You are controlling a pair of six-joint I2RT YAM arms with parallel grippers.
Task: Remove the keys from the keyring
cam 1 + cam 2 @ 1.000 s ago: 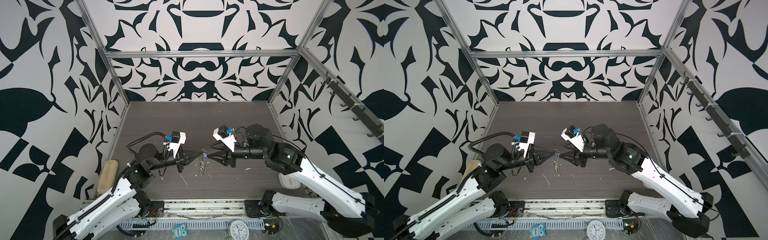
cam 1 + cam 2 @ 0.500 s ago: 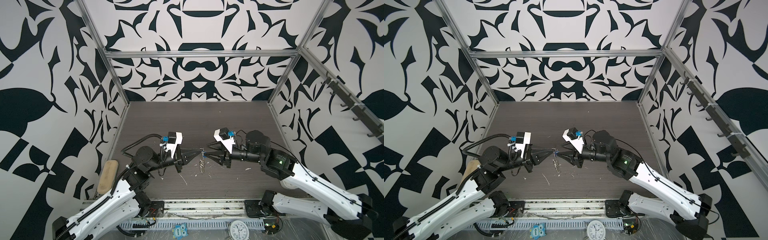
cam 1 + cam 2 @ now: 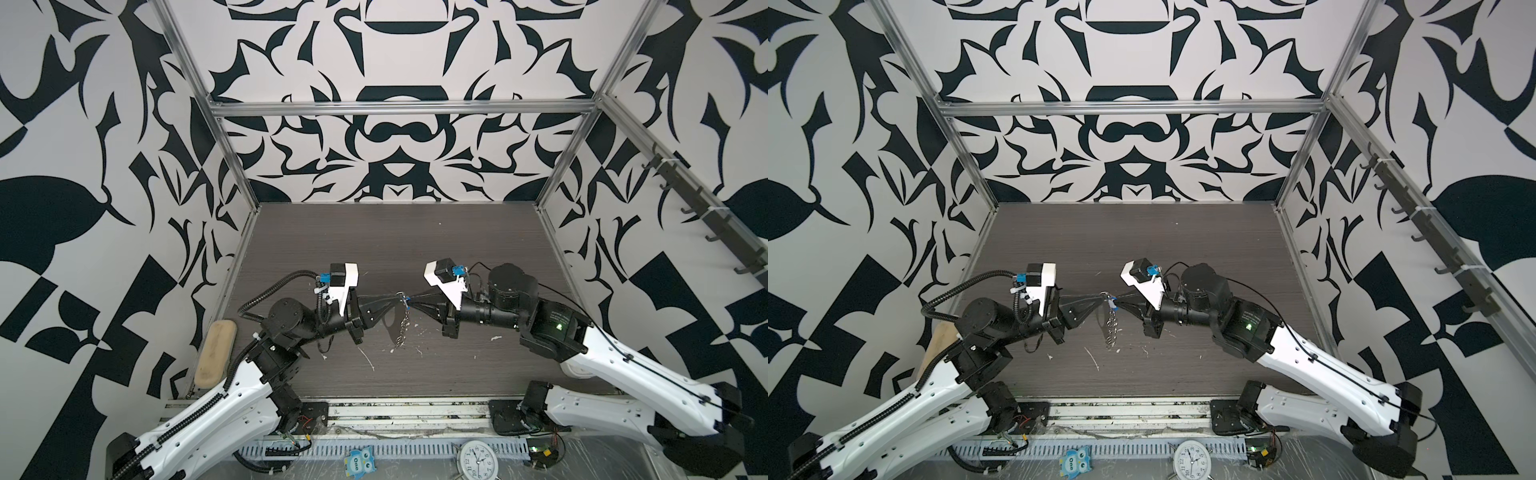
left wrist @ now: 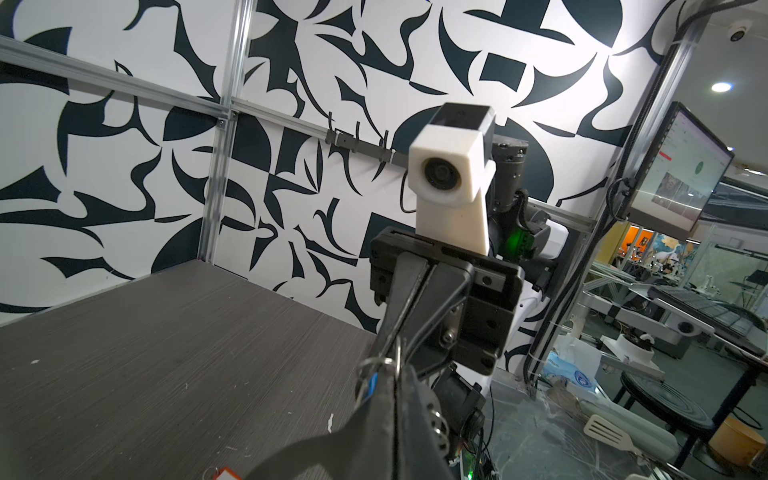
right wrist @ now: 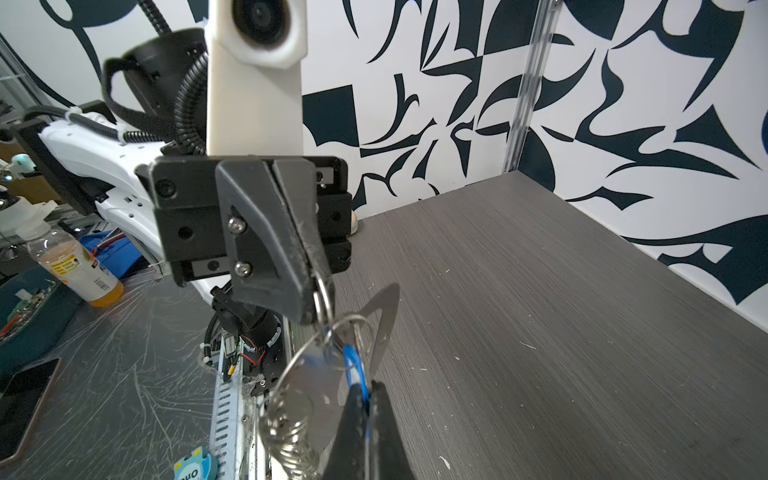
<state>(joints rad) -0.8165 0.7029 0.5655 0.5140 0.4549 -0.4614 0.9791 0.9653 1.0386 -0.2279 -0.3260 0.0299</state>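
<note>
The job is halfway: the red key tag appears to lie loose on the bench, and the blue key tag is the one in hand.

In both top views the two arms meet tip to tip above the middle of the bench. The left end effector reaches in from 9 o'clock, its jaws together on a small silver ring at the top of the keyring. The plate hangs free toward 6 o'clock, clear of the bench. The right end effector comes from 3 o'clock and is clamped edge-on across the blue key tag, just beside that ring.

Next, the right arm probably has to wind the tag's own ring off. A straight pull toward 3 o'clock would likely only tug the plate, so the left arm must hold firm.
</note>
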